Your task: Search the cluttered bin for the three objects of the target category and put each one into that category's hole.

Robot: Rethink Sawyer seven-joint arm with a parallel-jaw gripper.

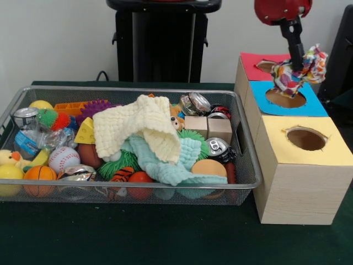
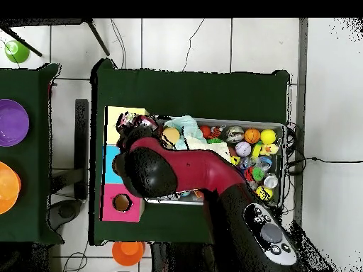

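My gripper (image 1: 298, 66) hangs over the yellow-topped box at the right, shut on a cloth with bright multicoloured patches (image 1: 313, 62). The cloth dangles above the yellow box's round hole (image 1: 285, 99). Behind it stand a blue-topped box and a red-topped box (image 1: 251, 59), each with its own hole. In the wire bin (image 1: 132, 89), a cream cloth (image 1: 140, 124) lies over a mint cloth (image 1: 165, 160) on top of the clutter. In the overhead view the arm (image 2: 177, 170) covers the gripper and most of the blue box (image 2: 110, 161).
The bin also holds balls (image 1: 64, 158), crushed cans (image 1: 196, 103), wooden blocks (image 1: 219, 130), spiky toys (image 1: 94, 107) and a yellow duck (image 1: 8, 159). Purple (image 2: 13, 122) and orange (image 2: 6, 185) bowls sit on a side table in the overhead view.
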